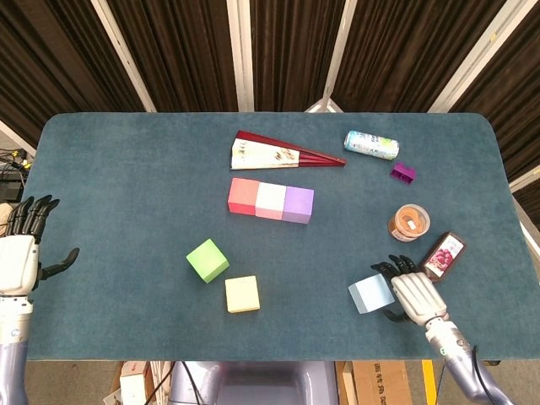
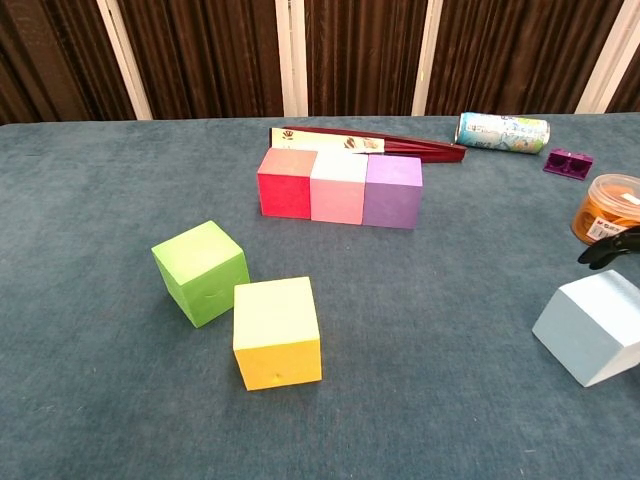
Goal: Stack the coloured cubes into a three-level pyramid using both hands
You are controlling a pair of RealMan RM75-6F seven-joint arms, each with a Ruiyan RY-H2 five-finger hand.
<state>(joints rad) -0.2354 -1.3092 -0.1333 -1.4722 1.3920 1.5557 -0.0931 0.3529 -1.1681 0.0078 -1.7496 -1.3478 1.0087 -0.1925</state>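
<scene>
At the 9 o'clock edge of the surface [image 1: 126,169], the left hand [image 1: 18,253] hangs with its fingers spread wide and holds nothing. Toward 7 o'clock from the middle, the green cube [image 1: 207,260] and the yellow cube [image 1: 242,294] lie loose, just beside each other. Near the middle, the red cube [image 1: 243,196], the pink cube [image 1: 271,201] and the purple cube [image 1: 298,205] stand touching in one row, so the bottom level looks finished. At 5 o'clock the right hand [image 1: 412,291] is against the pale blue cube [image 1: 371,293], with its fingers curled at the cube's right side; I cannot tell whether they really grip it. The cube seems tilted in the chest view. The second level and the top are not yet built: three cubes remain to place.
</scene>
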